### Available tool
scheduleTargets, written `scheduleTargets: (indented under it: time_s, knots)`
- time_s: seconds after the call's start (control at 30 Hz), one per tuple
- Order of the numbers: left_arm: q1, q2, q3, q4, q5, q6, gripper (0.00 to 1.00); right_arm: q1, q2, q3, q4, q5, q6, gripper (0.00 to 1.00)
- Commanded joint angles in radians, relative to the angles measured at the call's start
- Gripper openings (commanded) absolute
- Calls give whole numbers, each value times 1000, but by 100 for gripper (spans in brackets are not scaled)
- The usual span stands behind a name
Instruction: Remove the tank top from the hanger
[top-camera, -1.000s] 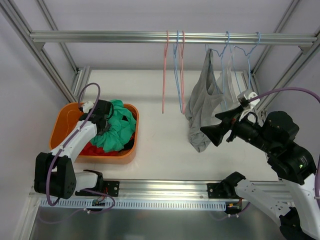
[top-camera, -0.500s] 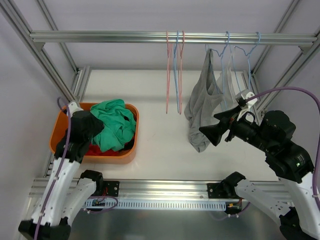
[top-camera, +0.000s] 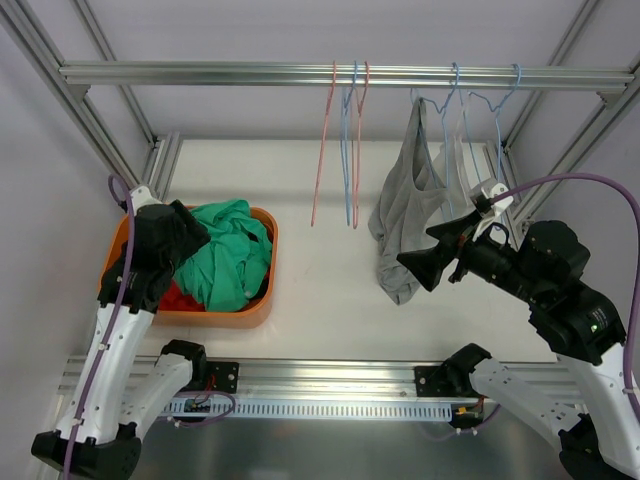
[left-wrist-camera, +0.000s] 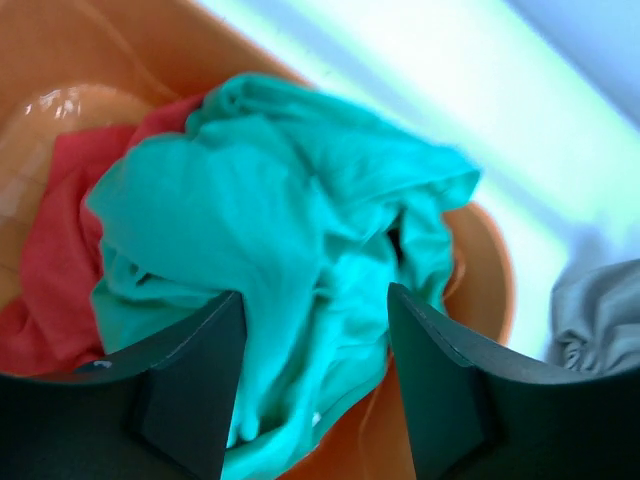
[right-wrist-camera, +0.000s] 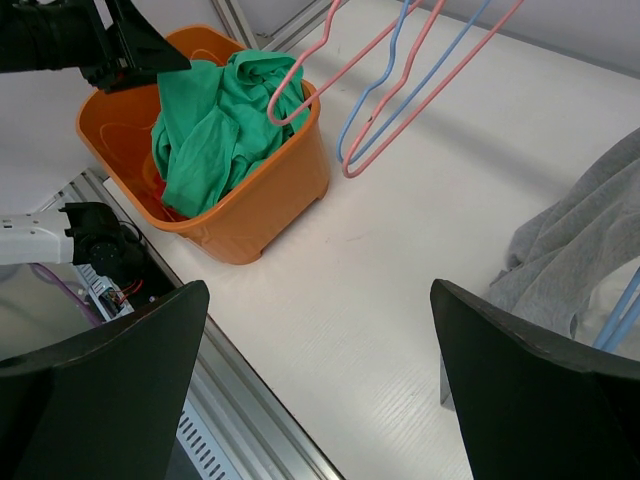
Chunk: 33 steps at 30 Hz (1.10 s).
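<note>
Note: the grey tank top (top-camera: 405, 215) hangs on a blue hanger (top-camera: 470, 110) from the overhead rail (top-camera: 250, 73), right of centre, with its hem bunched low above the white table (top-camera: 320, 290). Your right gripper (top-camera: 425, 265) sits just beside that hem with its jaws spread wide and nothing between them; whether it touches the fabric cannot be told. In the right wrist view the tank top lies at the right edge. Your left gripper (top-camera: 190, 235) is over the orange bin (top-camera: 262, 300), jaws parted and empty, above a green garment (top-camera: 225, 255) lying on a red one (top-camera: 180, 298). Bare pink and blue hangers (top-camera: 345, 150) hang tilted at mid-rail
</note>
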Motion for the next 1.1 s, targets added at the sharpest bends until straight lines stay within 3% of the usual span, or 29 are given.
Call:
scheduleTargets:
  time_s: [0.0, 0.1, 0.3, 0.47, 0.57, 0.67, 0.8, 0.9, 0.93, 1.07]
  knots:
    - [5, 47, 115, 54, -1, 37, 58, -3, -7, -2, 47, -7, 2, 100]
    - [5, 119, 164, 59, 27, 37, 52, -2, -4, -4, 47, 2, -2, 100]
    - [5, 174, 83, 160, 42, 25, 61, -3, 9, -4, 47, 27, -16, 99]
    - [-4, 280, 67, 191, 137, -16, 59, -2, 31, -8, 47, 30, -11, 99]
    - [-91, 277, 54, 197, 44, -12, 61, -2, 38, -4, 21, 128, 1, 99]
    - [-127, 233, 44, 194, 107, 9, 54, -3, 38, 12, 1, 240, 16, 99]
    - [-236, 55, -15, 193, 101, 22, 70, -6, 88, 105, -92, 482, -21, 100]
    - [-253, -75, -57, 186, 172, 48, 84, -28, 165, 191, -125, 536, -73, 99]
    - [-253, -103, -63, 185, 202, 81, 99, -40, 188, 211, -128, 533, -82, 97]
    - [-253, -197, -84, 182, 390, 160, 99, -159, 324, 339, -137, 455, -122, 86]
